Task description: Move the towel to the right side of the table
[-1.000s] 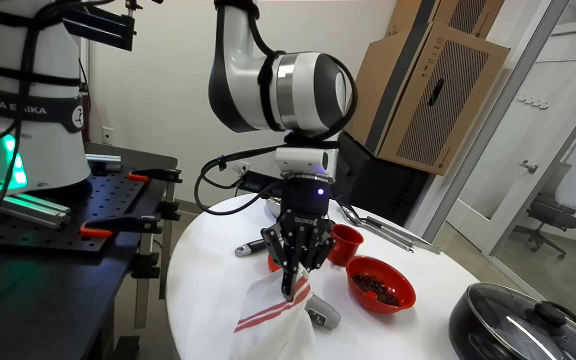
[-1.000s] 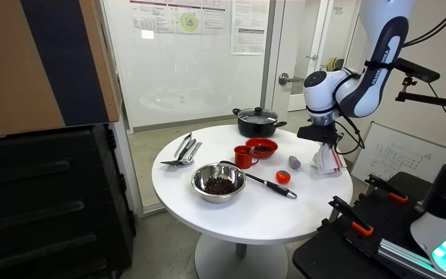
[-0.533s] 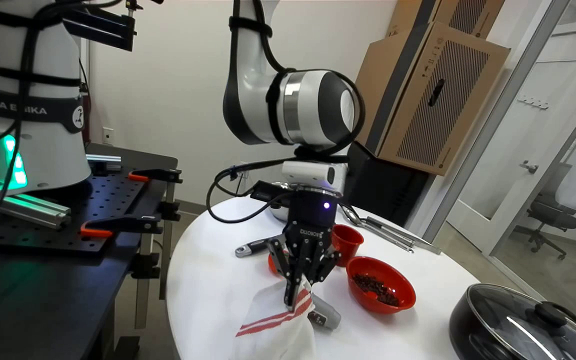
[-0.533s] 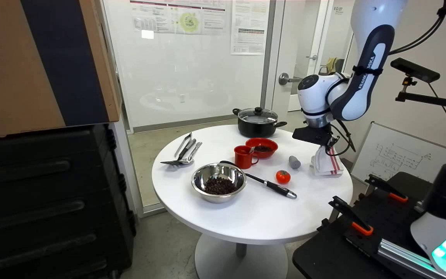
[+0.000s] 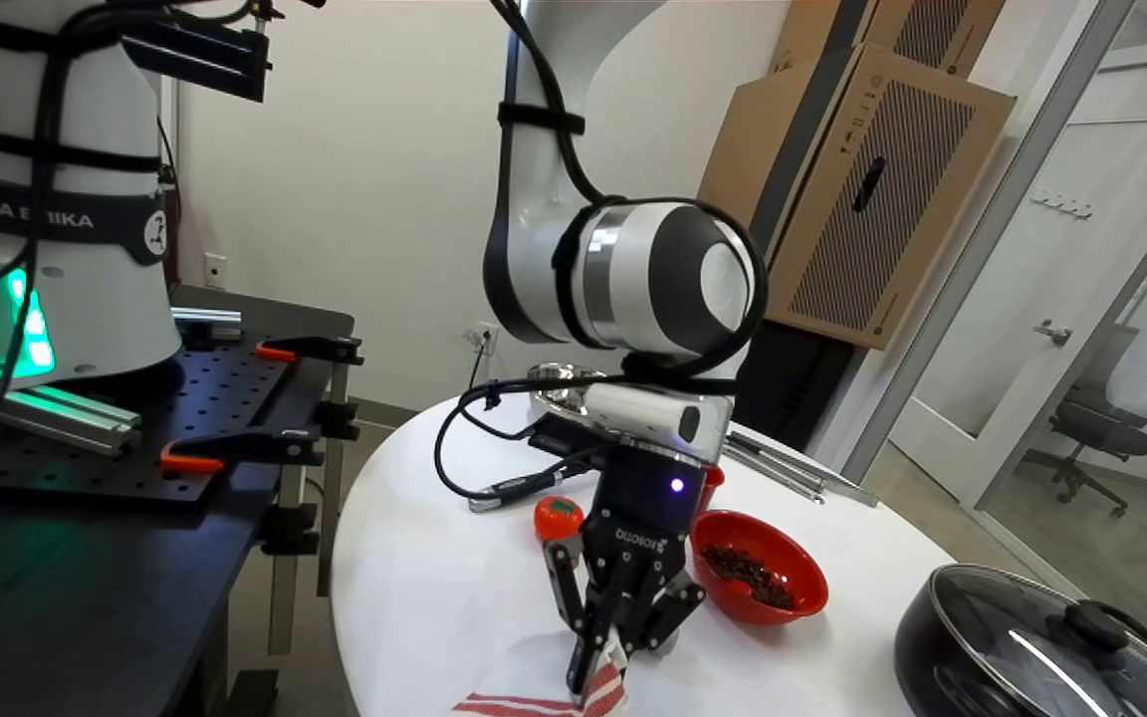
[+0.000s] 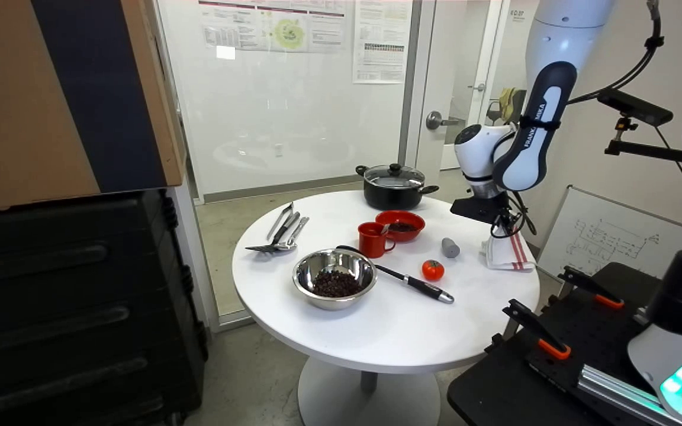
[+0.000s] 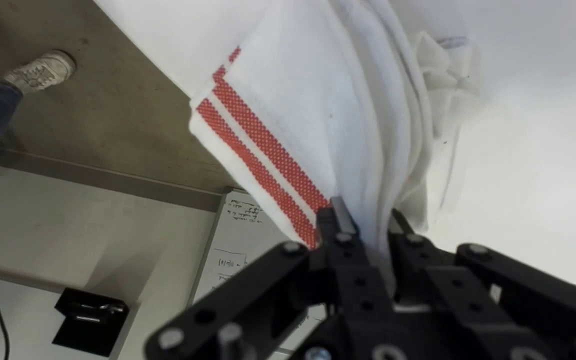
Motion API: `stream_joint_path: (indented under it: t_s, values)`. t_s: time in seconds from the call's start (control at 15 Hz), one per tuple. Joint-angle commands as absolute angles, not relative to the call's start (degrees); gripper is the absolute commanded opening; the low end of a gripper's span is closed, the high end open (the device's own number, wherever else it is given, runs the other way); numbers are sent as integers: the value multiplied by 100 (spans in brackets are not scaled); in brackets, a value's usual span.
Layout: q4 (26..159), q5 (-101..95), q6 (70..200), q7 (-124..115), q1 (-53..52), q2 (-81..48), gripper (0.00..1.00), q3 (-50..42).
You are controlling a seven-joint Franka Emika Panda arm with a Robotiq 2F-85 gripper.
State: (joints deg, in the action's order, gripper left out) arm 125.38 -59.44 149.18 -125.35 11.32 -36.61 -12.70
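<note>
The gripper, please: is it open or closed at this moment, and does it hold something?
Gripper: closed, holding a gathered part of the red-striped towel.

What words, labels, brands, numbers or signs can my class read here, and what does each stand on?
"FRANKA E…IKA": robot base; a cable hides one letter.
"FRANK…MIKA": robot arm; a strap covers the middle.
"ROBOTIQ": black body of the pincer.
Too small or blurred to read: writing on the whiteboard, the posters, cardboard box print, the label near the door.
</note>
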Motion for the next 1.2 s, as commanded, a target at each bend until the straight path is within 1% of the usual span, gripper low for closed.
stream_joint_path:
  t_s: [0.0,0.2,0.33,0.47,0.53,0.67,0.87,0.93,1.13]
  values:
    - [12082,-5398,14800,-12162,1102,-4100,3,-1353]
    - [11859,-5103,14801,-12036,1003,-4333,3,-1443]
    - [11755,-4941,14792,-11953,933,-4443,38,-1490]
    - [11691,-4826,14811,-11885,855,-4513,51,-1547]
    - [11661,-4772,14816,-11854,819,-4543,60,-1575]
    - [11628,-4687,14830,-11793,747,-4568,73,-1636]
    - [11601,-4572,14862,-11732,660,-4539,96,-1720]
    - [11604,-4521,14878,-11702,655,-4488,99,-1730]
    - [11639,-4341,14966,-11560,642,-4284,100,-1745]
